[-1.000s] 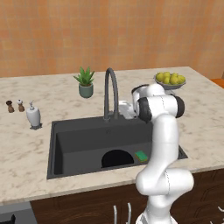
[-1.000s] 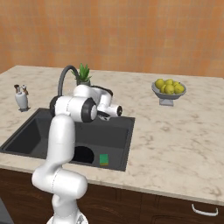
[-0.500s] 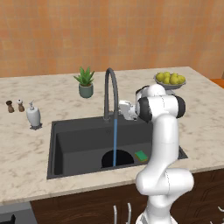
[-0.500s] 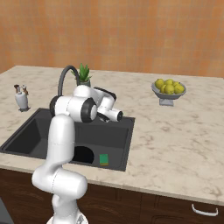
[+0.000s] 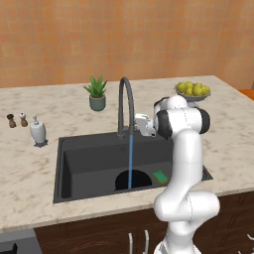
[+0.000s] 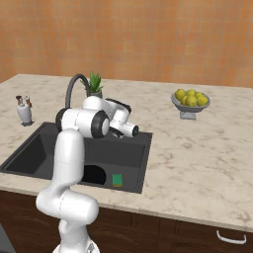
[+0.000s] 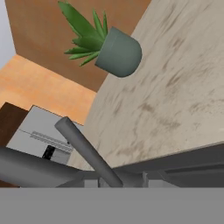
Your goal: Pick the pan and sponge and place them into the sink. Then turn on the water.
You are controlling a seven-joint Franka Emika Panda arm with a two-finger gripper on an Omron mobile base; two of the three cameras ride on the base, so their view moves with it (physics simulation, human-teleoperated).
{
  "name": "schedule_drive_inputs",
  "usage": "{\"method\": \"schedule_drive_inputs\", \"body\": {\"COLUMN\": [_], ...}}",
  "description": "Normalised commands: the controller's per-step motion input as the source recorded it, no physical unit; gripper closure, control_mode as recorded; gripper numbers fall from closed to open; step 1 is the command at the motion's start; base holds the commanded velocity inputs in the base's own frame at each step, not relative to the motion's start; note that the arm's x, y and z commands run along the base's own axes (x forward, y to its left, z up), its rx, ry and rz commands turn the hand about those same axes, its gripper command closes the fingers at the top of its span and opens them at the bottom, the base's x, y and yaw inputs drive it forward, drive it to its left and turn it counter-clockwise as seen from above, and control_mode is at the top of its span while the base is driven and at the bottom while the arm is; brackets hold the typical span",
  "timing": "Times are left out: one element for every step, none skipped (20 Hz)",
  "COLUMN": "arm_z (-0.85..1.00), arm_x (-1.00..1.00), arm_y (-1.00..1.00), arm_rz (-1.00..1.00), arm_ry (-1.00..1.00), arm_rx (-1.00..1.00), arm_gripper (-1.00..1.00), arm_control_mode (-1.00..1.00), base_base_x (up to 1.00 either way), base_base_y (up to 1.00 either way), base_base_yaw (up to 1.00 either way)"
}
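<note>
Two items, pan [image 5: 133, 179] and sponge [image 5: 160, 176], lie in the sink [image 5: 89, 158]; water [image 5: 131, 161] runs; the hand [image 5: 141, 124], jaws narrow, need only retreat.

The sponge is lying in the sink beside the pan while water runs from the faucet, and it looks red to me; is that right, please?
Not quite: the sponge is green, as the left base view shows. It does lie in the sink beside the pan, with water running from the faucet.

arm [image 5: 184, 163]: glossy white, rounded links | joints: dark (black bands) | base: white
</note>
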Motion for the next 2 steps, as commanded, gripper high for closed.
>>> {"method": "schedule_drive_inputs", "body": {"arm_z": [0.00,0.00], "arm_x": [0.00,0.00], "arm_y": [0.00,0.00], "arm_rz": [0.00,0.00], "arm_ry": [0.00,0.00], "arm_rx": [0.00,0.00], "arm_gripper": [1.00,1.00], "arm_control_mode": [-1.00,-1.00], "base_base_x": [0.00,0.00], "base_base_y": [0.00,0.00], "base_base_yaw": [0.00,0.00]}}
